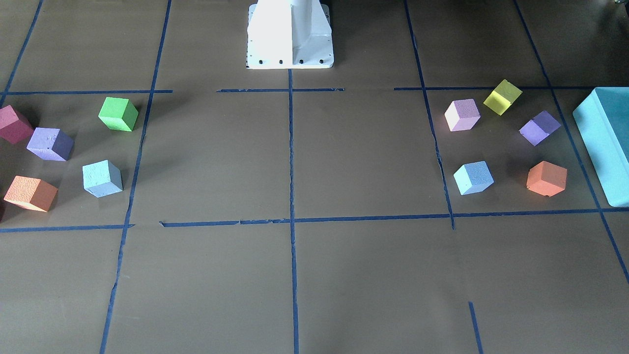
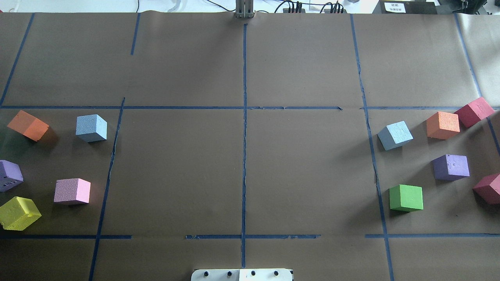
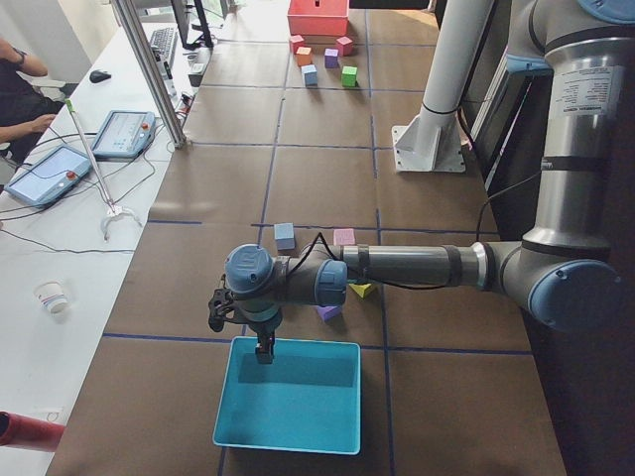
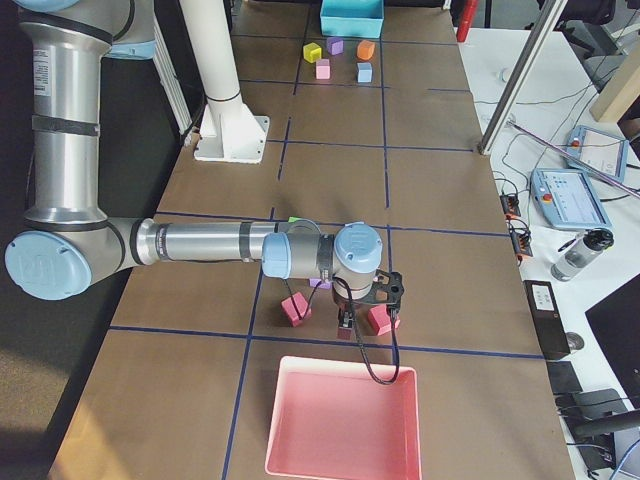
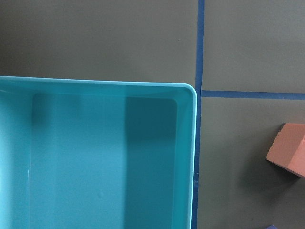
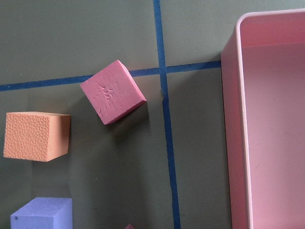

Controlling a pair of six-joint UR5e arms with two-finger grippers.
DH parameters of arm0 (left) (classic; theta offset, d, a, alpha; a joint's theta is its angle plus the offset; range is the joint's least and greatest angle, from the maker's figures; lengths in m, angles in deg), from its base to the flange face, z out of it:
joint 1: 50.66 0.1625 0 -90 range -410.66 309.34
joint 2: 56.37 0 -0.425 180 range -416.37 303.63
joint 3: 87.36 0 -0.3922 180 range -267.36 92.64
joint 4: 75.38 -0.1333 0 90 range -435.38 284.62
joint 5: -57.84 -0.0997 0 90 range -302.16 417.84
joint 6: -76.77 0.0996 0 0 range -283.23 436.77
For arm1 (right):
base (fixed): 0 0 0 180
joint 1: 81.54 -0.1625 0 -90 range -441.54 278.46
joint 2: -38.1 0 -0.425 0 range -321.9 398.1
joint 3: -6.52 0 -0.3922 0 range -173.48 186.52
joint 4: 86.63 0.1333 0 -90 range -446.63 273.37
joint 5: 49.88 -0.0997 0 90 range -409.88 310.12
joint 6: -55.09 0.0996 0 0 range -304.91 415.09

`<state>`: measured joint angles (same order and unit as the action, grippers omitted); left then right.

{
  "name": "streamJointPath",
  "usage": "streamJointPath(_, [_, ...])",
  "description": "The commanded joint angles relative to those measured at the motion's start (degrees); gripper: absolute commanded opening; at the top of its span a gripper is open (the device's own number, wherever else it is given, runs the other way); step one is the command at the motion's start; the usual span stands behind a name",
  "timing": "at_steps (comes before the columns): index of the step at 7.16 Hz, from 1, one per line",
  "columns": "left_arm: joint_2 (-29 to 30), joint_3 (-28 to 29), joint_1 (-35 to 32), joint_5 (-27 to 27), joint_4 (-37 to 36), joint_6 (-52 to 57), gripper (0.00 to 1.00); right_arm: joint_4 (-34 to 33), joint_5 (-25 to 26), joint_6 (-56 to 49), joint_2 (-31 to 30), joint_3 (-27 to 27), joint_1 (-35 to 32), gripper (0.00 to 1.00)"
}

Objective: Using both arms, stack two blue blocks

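Note:
Two pale blue blocks lie far apart on the brown table. One blue block (image 2: 91, 128) is on my left side and also shows in the front view (image 1: 473, 178) and the left side view (image 3: 285, 235). The other blue block (image 2: 395, 135) is on my right side, in the front view (image 1: 102, 178). My left gripper (image 3: 264, 349) hangs over the edge of the teal box, away from its block. My right gripper (image 4: 345, 328) hangs near red cubes by the pink tray. I cannot tell whether either is open or shut. No fingers show in the wrist views.
The teal box (image 3: 298, 397) stands at the left end of the table, the pink tray (image 4: 340, 420) at the right end. Orange (image 2: 442, 125), purple (image 2: 451, 167), green (image 2: 406, 198), red (image 2: 474, 111), pink (image 2: 72, 191) and yellow (image 2: 18, 212) cubes surround the blue ones. The white base column (image 1: 290, 34) stands mid-table.

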<state>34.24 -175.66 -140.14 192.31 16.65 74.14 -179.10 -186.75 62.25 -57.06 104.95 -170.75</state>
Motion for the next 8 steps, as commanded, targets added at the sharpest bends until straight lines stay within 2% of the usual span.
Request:
streamJointPath(1, [0.0,-0.1,0.0,0.0,0.1,0.0,1.0,0.0,-0.1,0.0,0.2,0.0,0.0,1.0])
streamJointPath(5, [0.0,-0.3,0.0,-0.1,0.2,0.0,1.0,0.1,-0.1,0.1,0.9,0.4,0.0,1.0])
streamJointPath(8, [0.0,-0.6,0.0,0.0,0.2,0.0,1.0,0.5,-0.1,0.2,3.6,1.3,0.5,1.0])
